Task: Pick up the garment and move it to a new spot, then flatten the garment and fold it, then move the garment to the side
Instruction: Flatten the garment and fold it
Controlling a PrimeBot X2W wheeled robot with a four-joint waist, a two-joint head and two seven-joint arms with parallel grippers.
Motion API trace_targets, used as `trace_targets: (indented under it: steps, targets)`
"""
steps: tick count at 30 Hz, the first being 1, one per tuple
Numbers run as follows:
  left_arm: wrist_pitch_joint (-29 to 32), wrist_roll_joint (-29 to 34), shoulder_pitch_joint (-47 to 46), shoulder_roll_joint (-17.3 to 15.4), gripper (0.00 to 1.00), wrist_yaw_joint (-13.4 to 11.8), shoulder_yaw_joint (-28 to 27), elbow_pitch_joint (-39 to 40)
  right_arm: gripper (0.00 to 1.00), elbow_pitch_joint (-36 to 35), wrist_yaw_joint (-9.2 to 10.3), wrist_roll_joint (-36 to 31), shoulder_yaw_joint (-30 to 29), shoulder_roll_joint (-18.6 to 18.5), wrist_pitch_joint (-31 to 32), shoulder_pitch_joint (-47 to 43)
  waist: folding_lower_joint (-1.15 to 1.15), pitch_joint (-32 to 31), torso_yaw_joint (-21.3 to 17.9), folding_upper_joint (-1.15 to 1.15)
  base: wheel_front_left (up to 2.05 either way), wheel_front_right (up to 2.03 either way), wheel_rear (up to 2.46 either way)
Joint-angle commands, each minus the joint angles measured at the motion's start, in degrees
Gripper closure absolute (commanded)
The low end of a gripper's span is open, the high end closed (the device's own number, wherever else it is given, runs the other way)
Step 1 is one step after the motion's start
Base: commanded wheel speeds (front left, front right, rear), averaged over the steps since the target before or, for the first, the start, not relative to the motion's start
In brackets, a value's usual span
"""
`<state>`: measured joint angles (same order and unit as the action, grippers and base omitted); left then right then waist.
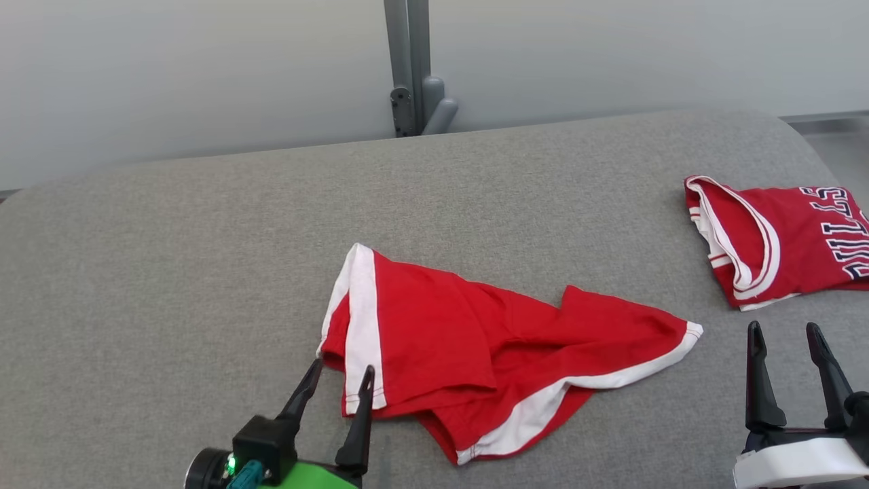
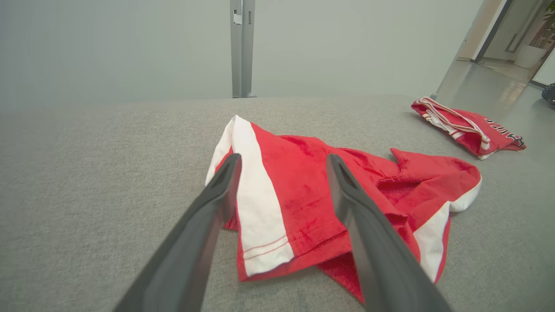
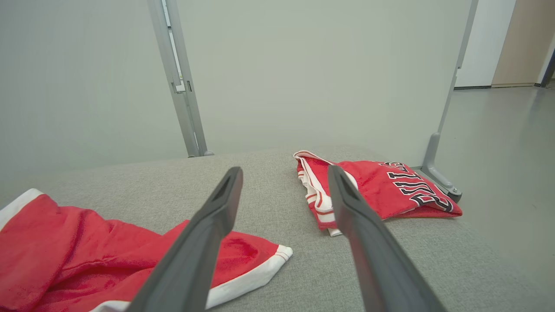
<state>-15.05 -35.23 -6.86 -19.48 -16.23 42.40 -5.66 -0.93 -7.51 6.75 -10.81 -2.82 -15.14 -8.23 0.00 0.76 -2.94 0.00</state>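
Left hand (image 1: 343,367): spread wide, empty, fingers framing the white stripe at the near-left hem of the red garment (image 1: 475,339); contact unclear. Lies crumpled, unfolded, mid-worktop (image 1: 170,272). Further right, folded red jersey (image 1: 781,238). Right hand (image 1: 783,327): spread, empty, just before the jersey, touching neither cloth.

A grey fabric-covered surface (image 1: 170,258) carries 2 things. A rumpled red garment (image 1: 461,333) with white trim lies on it, its white-banded corner at the tips of the left gripper (image 1: 343,367) and the rest spreading to that gripper's right. A folded red jersey (image 1: 781,238) with lettering lies just beyond the right gripper (image 1: 783,327), apart from the garment.
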Motion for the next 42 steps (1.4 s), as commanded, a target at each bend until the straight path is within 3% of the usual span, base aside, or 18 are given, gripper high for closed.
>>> trace_targets:
  steps: [1,15,19,25,33,42]
  targets:
    - [-0.12,1.05,2.35,-0.23,0.0,-0.06,-1.53,0.52,0.0,-0.01,0.05,-0.26,-0.27,-0.16,0.04,-1.26,0.0,-2.06,2.21,0.0,0.0,0.0,0.0]
    - [-0.13,7.67,13.2,5.59,0.0,5.97,-11.27,-0.42,0.0,1.01,0.05,0.48,-0.96,-0.16,0.04,-2.67,0.0,-3.15,4.75,0.0,0.0,0.0,0.0]
    - [0.56,5.09,13.68,7.58,0.0,9.23,-9.65,-2.85,0.0,1.13,0.05,0.21,-0.48,-0.17,0.04,-2.19,0.0,-3.1,4.27,0.0,0.0,0.0,0.0]
    - [7.5,0.31,10.18,11.41,0.0,14.46,-5.96,-7.28,0.0,0.72,0.05,-0.41,-0.01,-0.17,0.04,-1.21,0.0,-2.38,2.3,0.0,0.0,0.0,0.0]
    - [11.44,-5.78,4.96,15.63,0.0,15.69,-5.96,-15.71,0.0,0.78,0.05,-0.25,0.43,-0.17,0.04,-0.76,0.0,-0.75,-1.2,0.0,0.0,0.0,0.0]
    - [13.94,-9.31,2.29,16.34,0.0,19.58,-3.55,-20.61,0.0,0.61,0.05,0.11,-0.01,-0.15,0.04,-0.64,0.0,0.41,-4.34,0.0,0.0,0.0,0.0]
